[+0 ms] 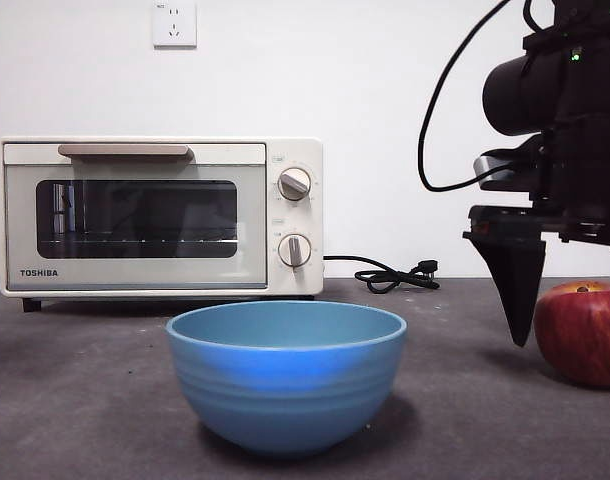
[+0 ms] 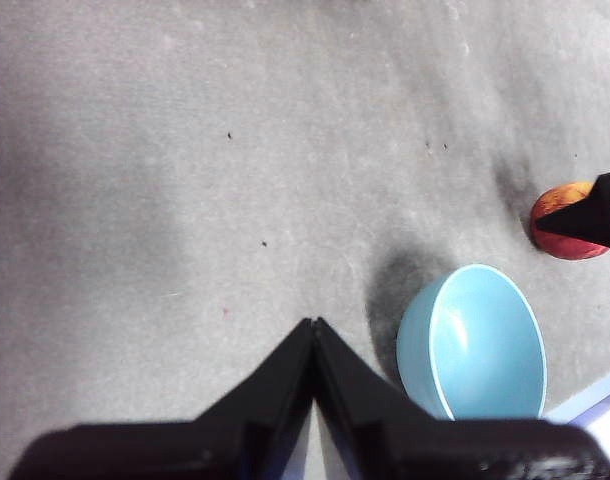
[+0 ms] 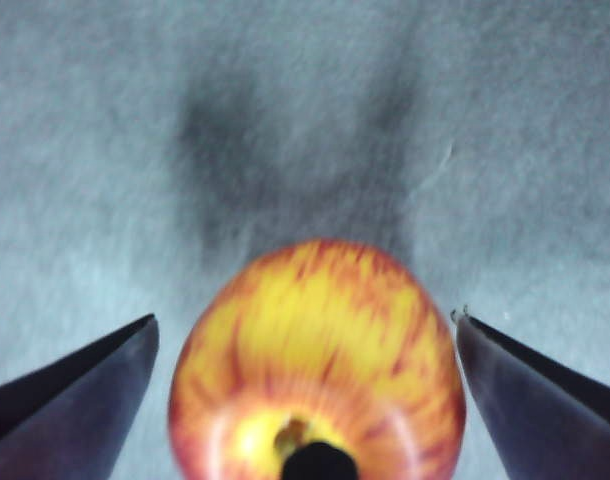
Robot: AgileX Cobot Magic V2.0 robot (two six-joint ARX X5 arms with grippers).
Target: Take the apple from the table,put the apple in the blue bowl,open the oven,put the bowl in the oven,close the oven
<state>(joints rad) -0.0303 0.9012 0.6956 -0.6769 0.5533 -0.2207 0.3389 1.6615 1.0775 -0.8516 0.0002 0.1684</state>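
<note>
The red apple (image 1: 585,335) rests on the table (image 1: 75,400) at the far right. My right gripper (image 3: 303,318) hangs over it, open, one jaw on each side, neither touching. From above, the apple (image 3: 315,360) shows its yellow top and stem hollow. The blue bowl (image 1: 286,375) stands empty at the front middle, left of the apple. The cream oven (image 1: 160,215) sits behind at the left with its door closed. My left gripper (image 2: 313,322) is shut on nothing, high above bare table, with the bowl (image 2: 475,345) and apple (image 2: 560,225) off to one side.
The oven's black cord and plug (image 1: 395,275) lie on the table behind, between the oven and the right arm. A wall socket (image 1: 174,24) sits above the oven. One black jaw tip (image 1: 520,310) of the right arm points down just left of the apple.
</note>
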